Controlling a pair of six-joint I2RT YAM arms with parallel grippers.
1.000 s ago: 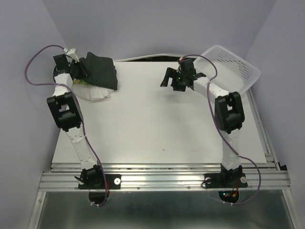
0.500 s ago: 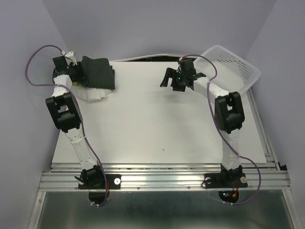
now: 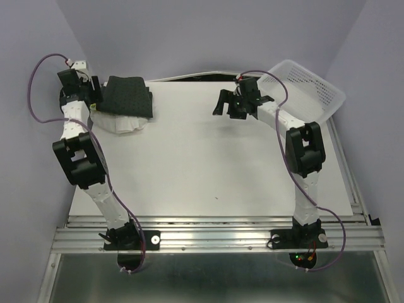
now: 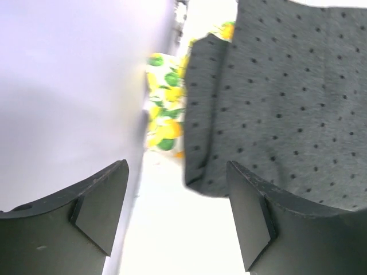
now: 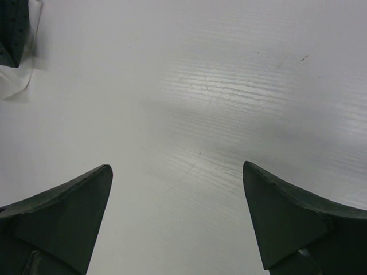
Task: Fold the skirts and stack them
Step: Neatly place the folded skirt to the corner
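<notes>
At the table's far left the skirts lie in one stack. The black skirt [image 3: 127, 96] [image 4: 287, 103], dark with small dots, lies folded on top. The lemon-print skirt [image 4: 162, 109] peeks out beneath it. The white skirt [image 3: 124, 123] shows along the stack's near edge. My left gripper [image 3: 95, 100] [image 4: 176, 215] hovers just left of the stack, open, with nothing between its fingers. My right gripper [image 3: 225, 104] [image 5: 176, 220] hangs open over bare table at the far middle, empty.
A white mesh basket [image 3: 309, 88] stands tilted at the far right corner, behind the right arm. The purple side wall [image 4: 69, 86] is close on the left gripper's left. The white table [image 3: 208, 164] stretches between the arms.
My left gripper has opened, let go of the black skirt and drawn back to the left. The black skirt has settled flat on the stack. The right arm has stayed put.
</notes>
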